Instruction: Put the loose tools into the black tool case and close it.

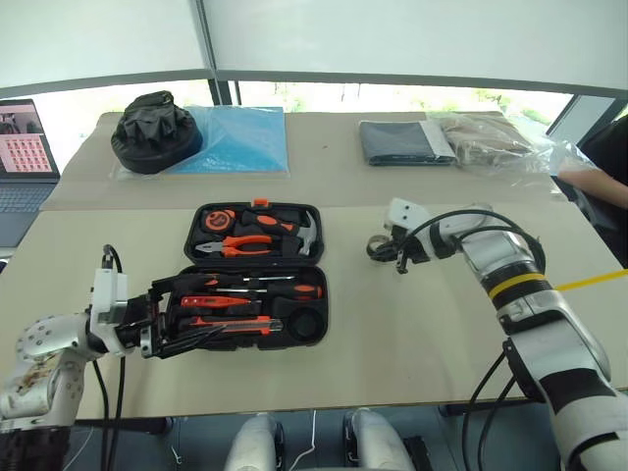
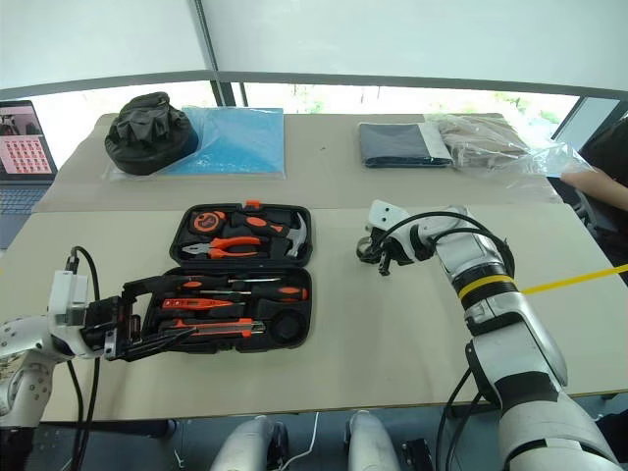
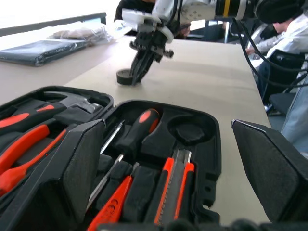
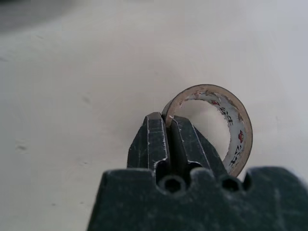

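Observation:
The black tool case (image 1: 294, 339) lies open mid-table. Its far half holds pliers, a hammer and a tape measure. Its near half holds the screwdrivers (image 1: 260, 290) and the utility knife (image 1: 235, 325), and a round recess (image 1: 306, 325) at its right end is bare. My left gripper (image 1: 182, 319) is open, level, at the case's left edge, its fingers (image 3: 72, 168) spread over the near half. To the right of the case, my right gripper (image 4: 166, 120) is shut on the wall of the small tape roll (image 4: 231, 127), which rests on the table (image 3: 124, 76).
At the back of the table lie a lumpy black fabric bag (image 1: 155, 130), a blue plastic sheet (image 1: 240, 137), a folded grey cloth (image 1: 402, 142) and a clear plastic bag (image 1: 491, 142). A laptop (image 1: 25, 157) stands far left. A person's arm (image 1: 594, 184) is at the right edge.

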Robot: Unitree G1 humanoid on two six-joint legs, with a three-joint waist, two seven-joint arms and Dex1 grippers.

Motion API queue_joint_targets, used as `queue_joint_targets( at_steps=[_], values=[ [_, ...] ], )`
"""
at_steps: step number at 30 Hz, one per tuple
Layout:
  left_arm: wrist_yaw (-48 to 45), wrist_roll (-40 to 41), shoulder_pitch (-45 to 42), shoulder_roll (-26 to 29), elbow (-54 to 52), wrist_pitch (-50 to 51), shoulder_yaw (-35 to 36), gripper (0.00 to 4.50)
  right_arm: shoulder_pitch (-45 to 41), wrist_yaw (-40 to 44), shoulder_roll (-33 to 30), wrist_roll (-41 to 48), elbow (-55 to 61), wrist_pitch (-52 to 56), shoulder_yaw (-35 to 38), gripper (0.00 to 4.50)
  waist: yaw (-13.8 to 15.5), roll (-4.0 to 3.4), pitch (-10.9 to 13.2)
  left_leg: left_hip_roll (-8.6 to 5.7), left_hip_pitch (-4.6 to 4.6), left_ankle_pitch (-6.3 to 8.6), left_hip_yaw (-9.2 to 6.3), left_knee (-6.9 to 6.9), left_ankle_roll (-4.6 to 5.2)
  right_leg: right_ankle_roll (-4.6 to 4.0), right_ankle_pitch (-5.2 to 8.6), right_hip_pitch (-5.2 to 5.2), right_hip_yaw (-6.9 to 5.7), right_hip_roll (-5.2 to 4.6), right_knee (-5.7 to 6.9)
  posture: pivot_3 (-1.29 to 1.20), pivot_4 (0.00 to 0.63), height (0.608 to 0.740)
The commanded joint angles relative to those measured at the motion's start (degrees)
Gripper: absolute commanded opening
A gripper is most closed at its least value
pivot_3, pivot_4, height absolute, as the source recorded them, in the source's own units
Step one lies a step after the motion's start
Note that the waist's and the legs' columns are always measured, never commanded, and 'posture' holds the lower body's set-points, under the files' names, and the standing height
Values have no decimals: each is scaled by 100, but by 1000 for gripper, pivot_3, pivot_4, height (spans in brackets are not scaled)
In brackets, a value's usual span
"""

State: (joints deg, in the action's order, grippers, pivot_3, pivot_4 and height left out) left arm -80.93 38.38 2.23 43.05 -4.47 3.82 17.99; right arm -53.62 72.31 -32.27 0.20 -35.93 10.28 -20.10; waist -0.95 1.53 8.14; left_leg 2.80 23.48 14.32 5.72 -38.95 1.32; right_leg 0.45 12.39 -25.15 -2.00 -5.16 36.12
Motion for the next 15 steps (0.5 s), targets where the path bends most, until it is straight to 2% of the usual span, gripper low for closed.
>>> queue_joint_targets(
  at_steps=[1, 4, 7, 11, 15],
  values=[
    [-193, 133, 123, 224, -196, 28, 261, 4500, 250, 1152, -8, 1040, 2111, 655, 72, 16, -9, -2, 1, 5, -1, 1, -4, 2, 0, -1, 0, 0, -2, 1, -1, 0, 150, 740],
    [-290, 82, 153, 306, -154, -44, 315, 4500, 625, 1309, 181, 1550, 3561, 1434, -224, 16, 4, -2, 1, 9, -2, 1, -12, 2, -1, -4, 1, 1, -11, 1, 2, 0, 150, 740],
    [-396, -18, 317, 351, -191, -169, 343, 4500, 901, 1084, 422, 1556, 4167, 1754, -545, 16, 14, -2, 1, 6, -5, 1, -15, -1, -2, -4, 1, 7, -16, -3, 4, 0, 150, 740],
    [-413, -46, 619, 400, -344, -153, 413, 4500, 1096, 830, 492, 1110, 4238, 1666, -1026, 16, 41, -1, 1, 1, -5, 0, -13, -6, -4, -5, 1, 8, -17, -9, 2, 0, 150, 740],
    [-378, -20, 768, 409, -466, -142, 451, 4500, 1061, 558, 537, 900, 4148, 1776, -1138, 16, 42, -1, 1, 2, -4, -4, -14, -10, -10, -6, 1, 7, -19, -6, 3, 0, 150, 740]
  ],
)
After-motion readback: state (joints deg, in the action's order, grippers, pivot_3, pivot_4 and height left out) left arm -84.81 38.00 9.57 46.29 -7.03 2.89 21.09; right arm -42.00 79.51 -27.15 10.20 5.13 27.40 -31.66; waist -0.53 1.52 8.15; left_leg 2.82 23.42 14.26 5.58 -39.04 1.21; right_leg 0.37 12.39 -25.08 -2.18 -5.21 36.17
